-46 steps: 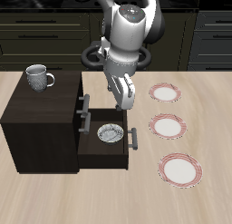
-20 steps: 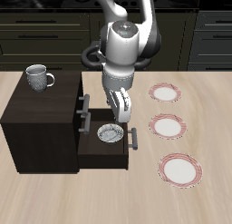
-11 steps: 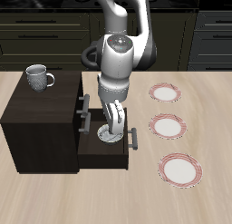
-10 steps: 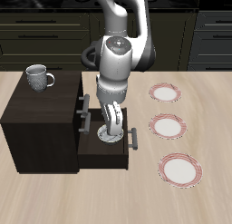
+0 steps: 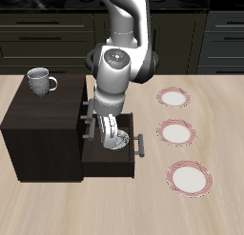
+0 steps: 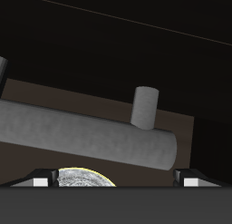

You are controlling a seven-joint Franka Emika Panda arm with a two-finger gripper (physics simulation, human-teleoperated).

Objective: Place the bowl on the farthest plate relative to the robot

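The speckled grey-white bowl [image 5: 118, 140] lies in the open drawer [image 5: 111, 159] of the dark cabinet. My gripper [image 5: 110, 134] is down in that drawer, right over the bowl and hiding part of it. In the wrist view the bowl's rim [image 6: 82, 178] shows between the fingertips [image 6: 40, 179] of the gripper [image 6: 118, 180], which stand wide apart, open. Three red-rimmed white plates lie in a row beside the cabinet: one nearest the table's front edge [image 5: 189, 178], a middle one [image 5: 176, 132], and one farthest back [image 5: 173, 97].
A grey handled mug [image 5: 40, 82] stands on top of the dark cabinet [image 5: 43, 125]. A closed drawer's grey bar handle [image 6: 86, 137] runs across the wrist view close to the gripper. The arm's forearm leans beside the cabinet.
The arm has lowered and leaned toward the cabinet, bringing the gripper down from above the drawer onto the bowl. The bowl, plates and mug have not moved.
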